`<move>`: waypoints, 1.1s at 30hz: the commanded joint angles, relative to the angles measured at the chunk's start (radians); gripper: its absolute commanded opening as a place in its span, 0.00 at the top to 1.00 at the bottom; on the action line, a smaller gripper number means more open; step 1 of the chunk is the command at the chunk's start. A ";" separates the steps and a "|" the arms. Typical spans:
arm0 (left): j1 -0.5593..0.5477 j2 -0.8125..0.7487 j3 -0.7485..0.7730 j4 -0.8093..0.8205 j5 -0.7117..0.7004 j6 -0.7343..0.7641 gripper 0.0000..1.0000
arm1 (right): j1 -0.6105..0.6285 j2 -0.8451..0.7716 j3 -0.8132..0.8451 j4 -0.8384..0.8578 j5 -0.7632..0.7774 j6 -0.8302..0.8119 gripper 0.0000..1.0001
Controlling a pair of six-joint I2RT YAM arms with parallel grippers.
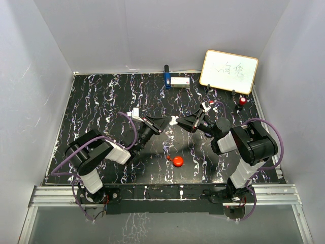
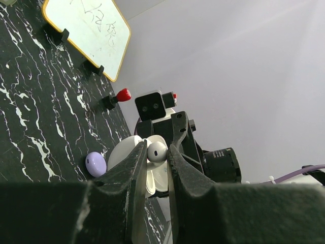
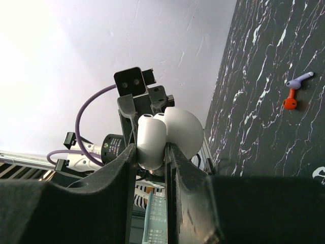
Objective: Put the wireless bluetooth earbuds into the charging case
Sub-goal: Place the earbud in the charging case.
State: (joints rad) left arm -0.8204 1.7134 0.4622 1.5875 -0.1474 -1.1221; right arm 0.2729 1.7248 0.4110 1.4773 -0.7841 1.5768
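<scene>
**Desk**: black, white-veined, walled in white on three sides.

**Left hand**: fingers clamped on a white earbud, pinched at their tips. Held above the middle of the desk, facing the right hand.

**Right hand**: fingers clamped on the case, gripping the white body. The rounded lid stands open beside it. Held above the middle of the desk, tip to tip with the left hand.

**White earbud:** off the desk, in the left hand's grip, just in front of the open case. Whether it touches the case cannot be told.

**Case:** white and glossy, off the desk, between the two hands in the top view.

**Red earbud**: round head with a short stem, lying on the desk near the front, between the two arms. Apart from both hands.

**Purple piece**: small and stemmed, lying just beside the red earbud.

**Purple pod**: round, resting on the desk near the right hand, seen by the left wrist camera.

**Whiteboard**: orange-edged with faint writing, propped at the far right of the desk.

**Red knob**: on a black base, near the whiteboard's right corner.

**Blue item** and **white box**: side by side at the far edge, centre.
</scene>
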 commanded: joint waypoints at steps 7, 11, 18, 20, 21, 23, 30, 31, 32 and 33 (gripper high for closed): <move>-0.005 -0.029 -0.022 0.199 -0.017 0.010 0.97 | 0.004 -0.028 0.038 0.339 0.013 0.014 1.00; -0.004 -0.030 -0.025 0.198 -0.016 0.012 0.95 | 0.003 -0.025 0.042 0.337 0.014 0.017 1.00; -0.005 -0.030 -0.031 0.198 -0.015 0.010 0.93 | 0.003 -0.022 0.048 0.338 0.017 0.020 1.00; -0.005 -0.030 -0.033 0.198 -0.015 0.010 0.92 | 0.003 -0.019 0.051 0.338 0.019 0.022 1.00; -0.005 -0.031 -0.035 0.198 -0.017 0.009 0.91 | 0.003 -0.019 0.051 0.339 0.019 0.022 1.00; -0.004 -0.033 -0.036 0.198 -0.017 0.010 0.90 | 0.004 -0.018 0.052 0.338 0.019 0.022 1.00; -0.005 -0.033 -0.037 0.199 -0.012 0.008 0.84 | 0.003 -0.010 0.055 0.338 0.020 0.022 1.00; -0.006 -0.033 -0.037 0.198 -0.012 0.007 0.84 | 0.003 -0.010 0.056 0.338 0.020 0.022 1.00; -0.005 -0.032 -0.038 0.198 -0.010 0.007 0.83 | 0.003 -0.009 0.056 0.338 0.020 0.022 1.00; -0.005 -0.032 -0.039 0.199 -0.010 0.005 0.83 | 0.004 -0.008 0.055 0.338 0.020 0.020 1.00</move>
State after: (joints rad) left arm -0.8204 1.7088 0.4404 1.6016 -0.1516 -1.1225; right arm 0.2741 1.7248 0.4229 1.4773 -0.7853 1.5902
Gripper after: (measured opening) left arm 0.176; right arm 0.230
